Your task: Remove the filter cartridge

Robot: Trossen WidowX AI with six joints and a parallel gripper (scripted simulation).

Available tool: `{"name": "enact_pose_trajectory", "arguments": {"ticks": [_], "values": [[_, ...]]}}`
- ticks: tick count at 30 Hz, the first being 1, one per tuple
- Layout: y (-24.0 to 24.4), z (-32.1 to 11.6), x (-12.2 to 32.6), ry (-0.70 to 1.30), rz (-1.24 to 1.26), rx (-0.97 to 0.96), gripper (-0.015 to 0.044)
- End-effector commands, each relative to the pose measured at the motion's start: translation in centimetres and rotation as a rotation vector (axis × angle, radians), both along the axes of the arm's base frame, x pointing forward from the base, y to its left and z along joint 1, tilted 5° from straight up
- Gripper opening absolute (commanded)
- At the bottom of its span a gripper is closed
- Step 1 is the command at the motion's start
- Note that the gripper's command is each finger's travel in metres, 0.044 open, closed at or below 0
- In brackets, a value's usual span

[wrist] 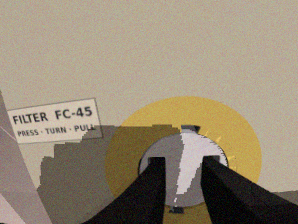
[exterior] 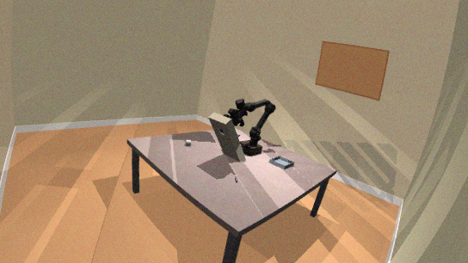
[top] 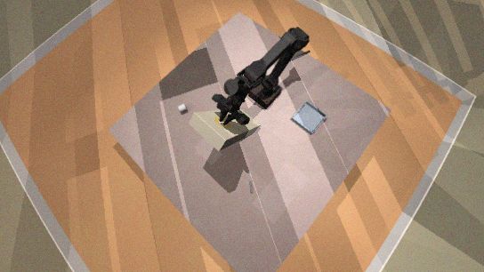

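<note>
The round filter cartridge (wrist: 186,172) sits in the service panel (wrist: 145,55) (top: 209,130) (exterior: 228,139), inside a yellow ring (wrist: 245,145). Its face is light grey, partly in shadow. My gripper (wrist: 181,162) (top: 221,122) is shut on the cartridge, with one fingertip at the left and one at the right of its face, where they hide the slots. Dark notches show at the top and bottom of its rim. How far the cartridge stands out of the panel cannot be told. The tray (top: 309,117) (exterior: 281,162) is shallow, blue-grey and holds nothing visible.
The panel leans on the table (top: 285,178) (exterior: 193,172) in front of the arm's base. A label (wrist: 57,120) is on its face. A small white piece (top: 182,108) (exterior: 187,143) lies beyond the panel, and a small thin grey object (top: 251,187) (exterior: 236,179) lies behind it.
</note>
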State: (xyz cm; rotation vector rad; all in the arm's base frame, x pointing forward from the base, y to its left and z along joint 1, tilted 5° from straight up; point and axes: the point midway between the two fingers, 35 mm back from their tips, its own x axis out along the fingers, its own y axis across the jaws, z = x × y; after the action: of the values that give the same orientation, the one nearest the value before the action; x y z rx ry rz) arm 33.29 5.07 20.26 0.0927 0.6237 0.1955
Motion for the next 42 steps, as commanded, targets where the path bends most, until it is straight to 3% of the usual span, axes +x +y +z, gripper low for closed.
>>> {"name": "enact_pose_trajectory", "arguments": {"ticks": [1, 42], "values": [[0.05, -0.01, 0.02, -0.002, 0.005, -0.004, 0.0000], [0.03, -0.23, 0.26, -0.285, 0.785, -1.095, 0.0000]]}}
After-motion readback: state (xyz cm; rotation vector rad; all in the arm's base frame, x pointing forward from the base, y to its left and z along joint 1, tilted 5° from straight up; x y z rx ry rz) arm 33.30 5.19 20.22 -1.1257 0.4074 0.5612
